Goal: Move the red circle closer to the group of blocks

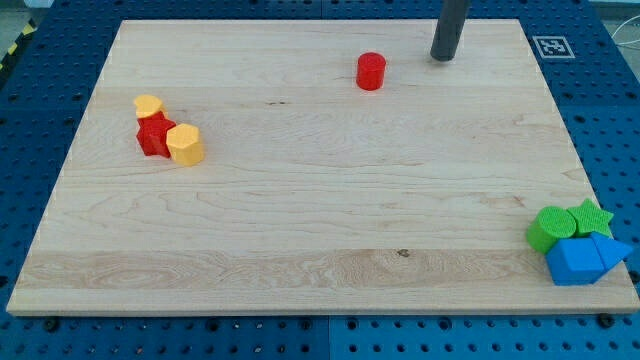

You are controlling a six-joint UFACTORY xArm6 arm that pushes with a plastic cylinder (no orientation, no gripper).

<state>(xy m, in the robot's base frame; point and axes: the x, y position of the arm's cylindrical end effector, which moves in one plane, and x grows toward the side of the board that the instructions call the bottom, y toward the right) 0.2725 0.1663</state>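
The red circle (371, 71) stands alone near the view's top, right of centre, on the wooden board (320, 230). My tip (443, 57) is to its upper right, a short gap away, not touching it. At the view's left a group sits together: a yellow heart (148, 105), a red star (154, 135) and a yellow hexagon (185, 144), touching one another. At the view's bottom right a second group holds a green circle (548, 227), a green star (592, 216), a blue cube (573, 261) and a blue triangle (609, 248).
A black-and-white marker tag (550, 46) sits at the board's top right corner. Blue perforated table (30, 120) surrounds the board.
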